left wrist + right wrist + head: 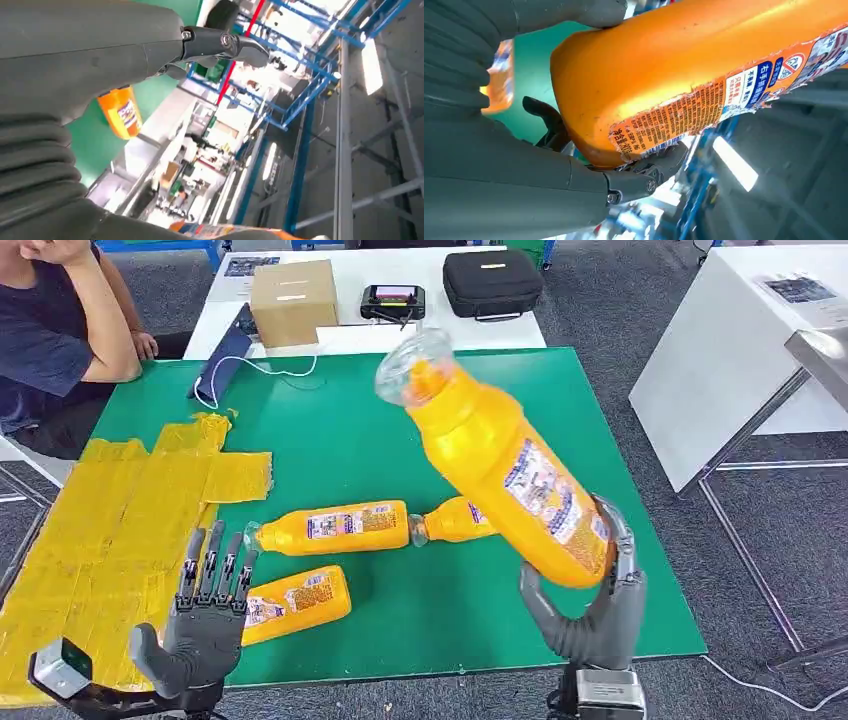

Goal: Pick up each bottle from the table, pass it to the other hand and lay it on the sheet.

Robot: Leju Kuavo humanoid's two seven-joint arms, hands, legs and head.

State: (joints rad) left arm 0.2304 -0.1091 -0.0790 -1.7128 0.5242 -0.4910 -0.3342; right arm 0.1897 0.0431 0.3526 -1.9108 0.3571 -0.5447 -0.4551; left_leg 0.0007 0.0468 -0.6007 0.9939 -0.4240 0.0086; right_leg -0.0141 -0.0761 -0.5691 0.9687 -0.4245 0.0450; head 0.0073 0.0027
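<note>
Hiding right hand fingers: held bottle; third bottle half-covered

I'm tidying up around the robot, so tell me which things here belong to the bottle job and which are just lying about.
Part of the job:
held bottle, gripped by the right hand
three bottles lying on the table
yellow sheet
left hand, raised with fingers spread
green table

Lying about:
cardboard box
black case
handheld device
white cable
</note>
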